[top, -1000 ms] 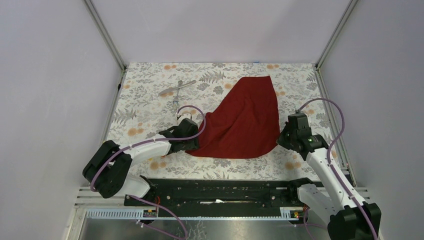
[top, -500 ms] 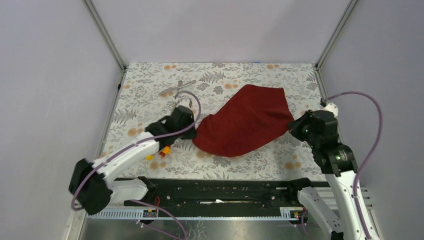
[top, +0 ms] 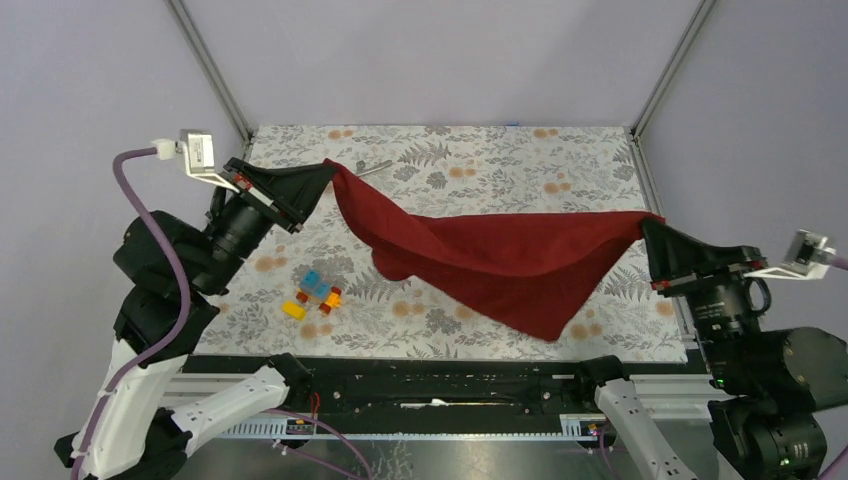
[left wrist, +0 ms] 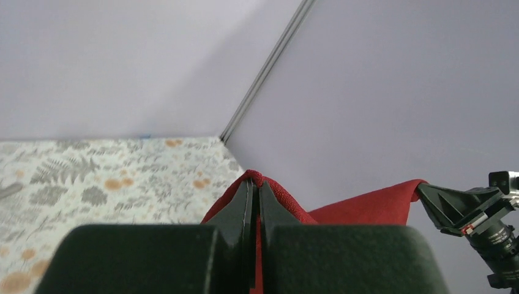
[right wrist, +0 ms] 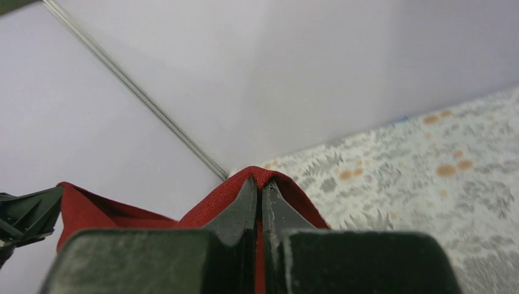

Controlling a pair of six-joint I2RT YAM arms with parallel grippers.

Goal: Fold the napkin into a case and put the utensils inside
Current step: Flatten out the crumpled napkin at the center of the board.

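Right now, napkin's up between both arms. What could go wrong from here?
1. Both pairs of jaws pinch only a corner tip of the napkin, which is stretched between them. More pull may slip a corner free.
2. Its left corner hides most of the utensils from above. Lowering the cloth there could bury or drag them.
3. The toy blocks sit near the sagging cloth and could end up under it.
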